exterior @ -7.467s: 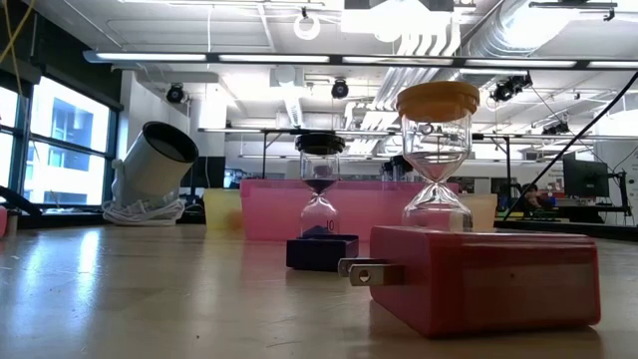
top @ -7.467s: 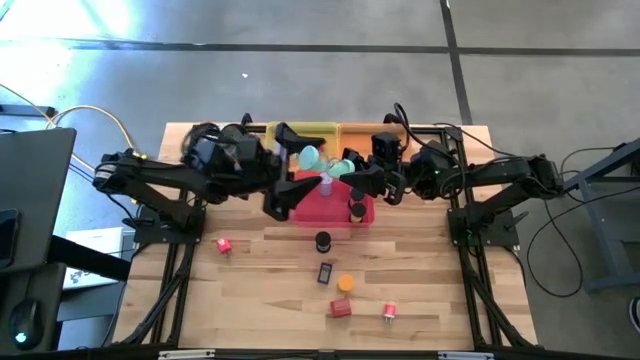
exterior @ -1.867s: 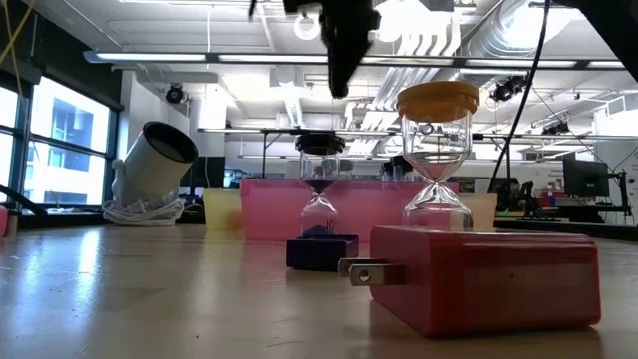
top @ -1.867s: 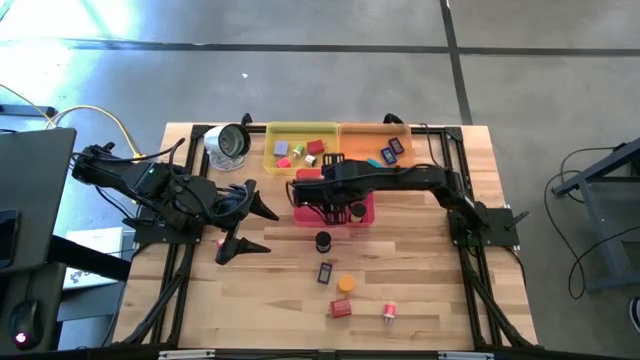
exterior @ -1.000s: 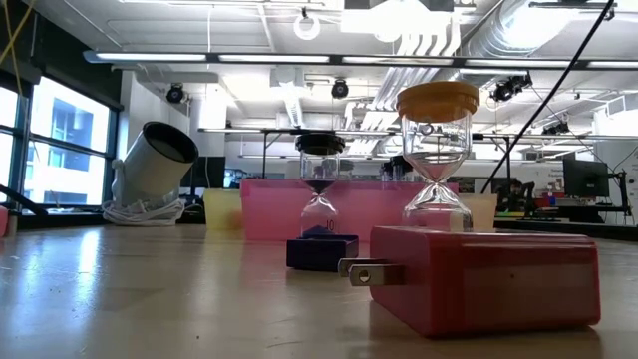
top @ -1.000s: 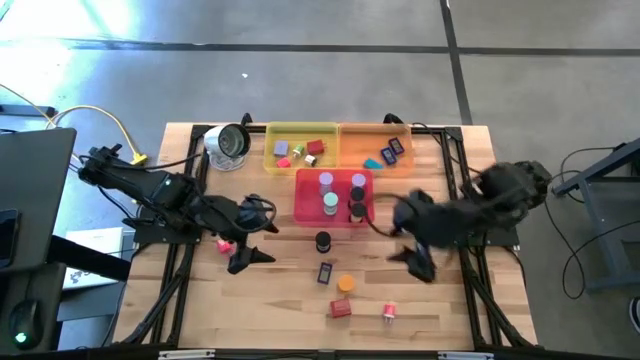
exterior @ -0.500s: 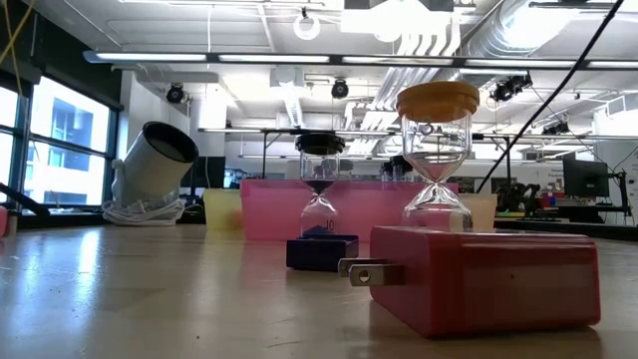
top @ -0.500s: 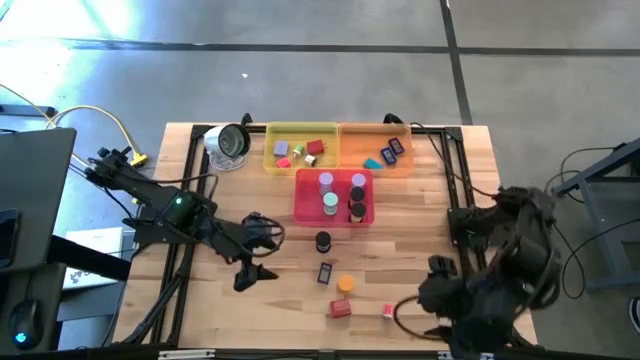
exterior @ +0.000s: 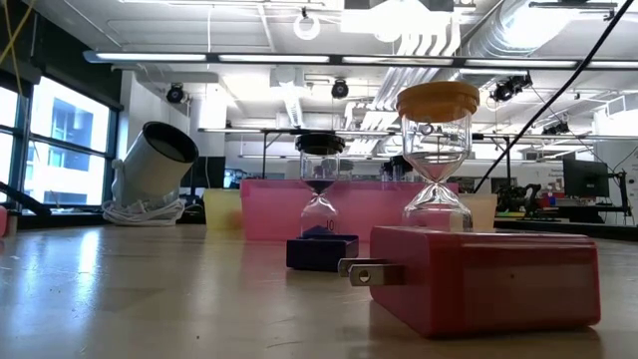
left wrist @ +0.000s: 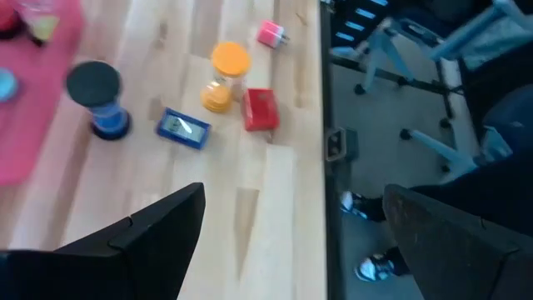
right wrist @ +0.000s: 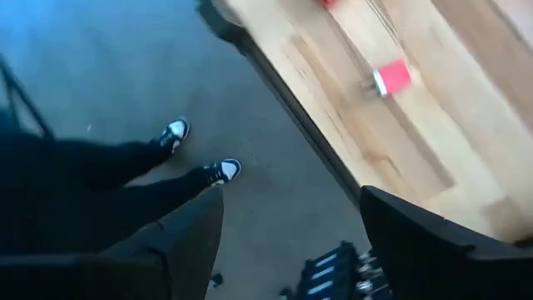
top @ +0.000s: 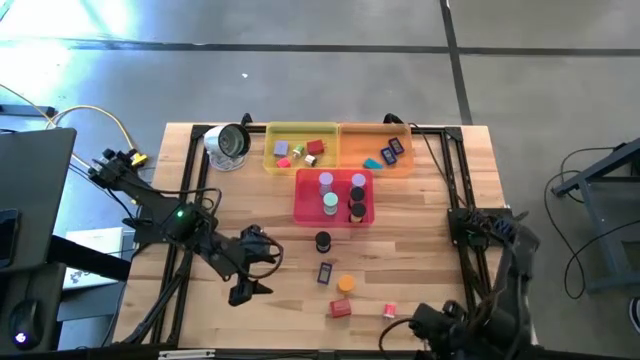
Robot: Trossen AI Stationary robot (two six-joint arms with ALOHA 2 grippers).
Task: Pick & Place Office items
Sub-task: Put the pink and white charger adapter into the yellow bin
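Wooden table (top: 420, 230) — trays (top: 334, 196), loose office items (top: 344, 284).

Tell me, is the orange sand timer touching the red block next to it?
Apart. The left wrist view shows bare wood between the orange sand timer and the red block.

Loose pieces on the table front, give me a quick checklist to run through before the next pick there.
1. Left tool open and empty: ok, both fingers spread in its wrist view, nothing between them.
2. Right tool clear of the table: ok, it hangs off the front edge over the floor, open.
3. Targets in sight: ok, black-capped hourglass, blue piece, orange-capped hourglass, red block and pink plug all stand apart.
4. Pink tray has room: ok, several pieces inside.
5. Person near the right arm: not ok, shoes beside the table.
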